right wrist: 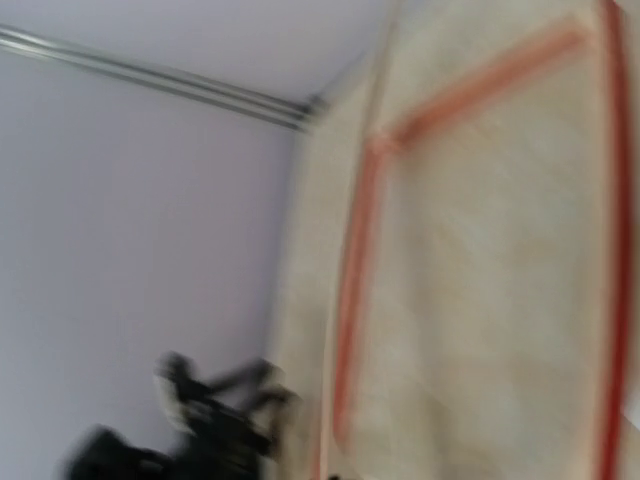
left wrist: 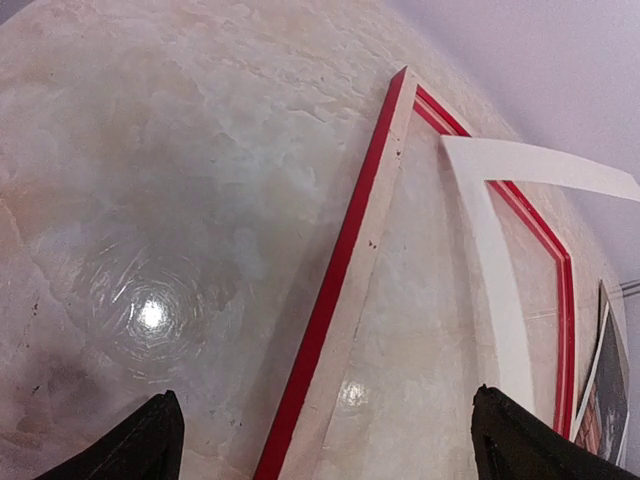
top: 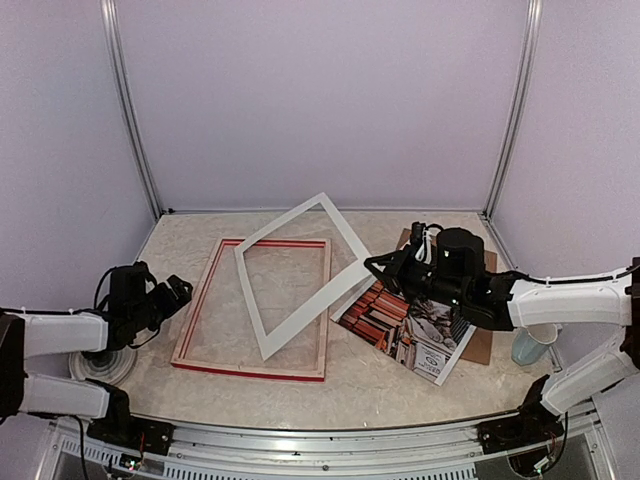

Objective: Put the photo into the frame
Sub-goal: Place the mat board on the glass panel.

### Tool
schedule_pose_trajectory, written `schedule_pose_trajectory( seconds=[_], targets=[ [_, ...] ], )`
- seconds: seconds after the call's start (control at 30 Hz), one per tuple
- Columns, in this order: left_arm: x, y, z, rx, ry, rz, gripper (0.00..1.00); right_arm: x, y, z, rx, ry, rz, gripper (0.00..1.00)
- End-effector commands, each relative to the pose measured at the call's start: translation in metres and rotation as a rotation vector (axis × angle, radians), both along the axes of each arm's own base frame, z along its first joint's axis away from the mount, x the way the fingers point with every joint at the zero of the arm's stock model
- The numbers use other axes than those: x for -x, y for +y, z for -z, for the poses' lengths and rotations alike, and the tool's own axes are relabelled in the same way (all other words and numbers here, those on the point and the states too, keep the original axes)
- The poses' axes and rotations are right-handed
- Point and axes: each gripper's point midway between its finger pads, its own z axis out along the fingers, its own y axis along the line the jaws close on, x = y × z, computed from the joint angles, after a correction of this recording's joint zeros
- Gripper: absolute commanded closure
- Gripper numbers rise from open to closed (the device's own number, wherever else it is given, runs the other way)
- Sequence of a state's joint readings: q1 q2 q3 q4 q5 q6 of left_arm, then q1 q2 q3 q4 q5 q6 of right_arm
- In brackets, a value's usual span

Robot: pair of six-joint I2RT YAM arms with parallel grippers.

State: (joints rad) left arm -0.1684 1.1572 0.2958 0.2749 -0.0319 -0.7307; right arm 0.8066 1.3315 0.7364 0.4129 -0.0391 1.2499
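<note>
Frame, red-faced, lies flat on the marble table, left of centre. Over it tilts the white mat, its right corner pinched in the closed right gripper. Just right of the frame, the photo lies on the brown backing board, under that arm. At the frame's left side the left gripper hovers, fingers spread wide.

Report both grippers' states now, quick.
Left gripper: open, holding nothing.
Right gripper: shut, pinching a corner of the white mat, which is tilted up off the table.
</note>
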Motion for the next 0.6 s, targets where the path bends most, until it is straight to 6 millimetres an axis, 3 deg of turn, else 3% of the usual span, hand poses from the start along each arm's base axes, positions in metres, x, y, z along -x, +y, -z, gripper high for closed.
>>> schedule_pose_trajectory(
  seconds=[0.0, 0.2, 0.43, 0.57],
  targets=[
    [-0.003, 0.001, -0.010, 0.004, -0.056, 0.012, 0.01, 0.011, -0.007, 0.052, 0.077, 0.086, 0.093, 1.00],
    [-0.002, -0.004, -0.004, 0.022, -0.043, 0.035, 0.01, 0.025, -0.005, 0.088, 0.139, 0.159, 0.133, 1.00],
    [0.000, -0.004, -0.007, 0.027, -0.056, 0.035, 0.01, 0.037, -0.017, 0.109, 0.156, 0.205, 0.274, 1.00],
    [-0.001, -0.006, -0.008, 0.034, -0.063, 0.041, 0.01, 0.037, -0.009, 0.113, 0.141, 0.217, 0.297, 1.00]
  ],
)
